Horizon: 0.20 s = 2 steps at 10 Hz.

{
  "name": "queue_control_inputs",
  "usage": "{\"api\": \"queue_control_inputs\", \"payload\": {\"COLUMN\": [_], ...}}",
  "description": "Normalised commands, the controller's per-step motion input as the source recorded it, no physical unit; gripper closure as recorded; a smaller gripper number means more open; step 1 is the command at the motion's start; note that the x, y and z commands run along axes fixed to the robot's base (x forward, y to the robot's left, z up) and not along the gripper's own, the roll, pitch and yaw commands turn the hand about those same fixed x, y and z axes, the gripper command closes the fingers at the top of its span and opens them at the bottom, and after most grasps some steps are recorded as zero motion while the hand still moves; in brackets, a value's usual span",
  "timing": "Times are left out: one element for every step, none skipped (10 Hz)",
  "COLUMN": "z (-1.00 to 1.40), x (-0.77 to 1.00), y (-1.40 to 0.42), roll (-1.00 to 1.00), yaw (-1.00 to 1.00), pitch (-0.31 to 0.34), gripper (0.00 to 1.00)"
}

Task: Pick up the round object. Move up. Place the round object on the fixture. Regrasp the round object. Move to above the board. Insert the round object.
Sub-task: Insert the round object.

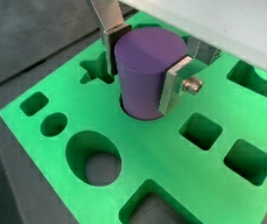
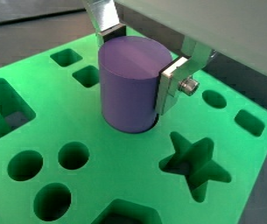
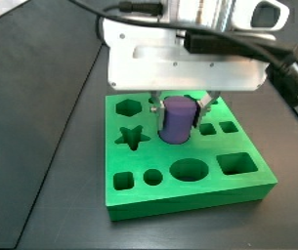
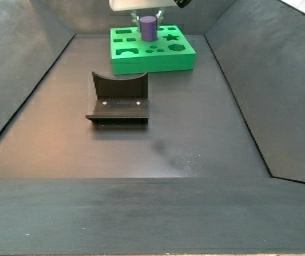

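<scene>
Clearly, insertion is underway: the round object (image 1: 145,72) is clamped by the gripper (image 1: 144,61), partly entered in the board (image 1: 159,171) at frame centre; straight lowering, then release, is needed.

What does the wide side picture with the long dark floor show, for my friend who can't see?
Far back, the robot's hand holds a purple cylinder upright over a green board full of cut-out holes. Nearer, a dark L-shaped fixture stands alone on the dark floor.
</scene>
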Motion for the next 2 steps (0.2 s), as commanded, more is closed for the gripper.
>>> {"api": "queue_control_inputs", "payload": {"z": [-0.26,0.00], "x": [0.00,0.00], "y": [-0.07,0.00], "roll": [0.19,0.00], "yaw": [0.00,0.00], "pitch": [-0.041,0.000], "gripper": [1.00,1.00]}}
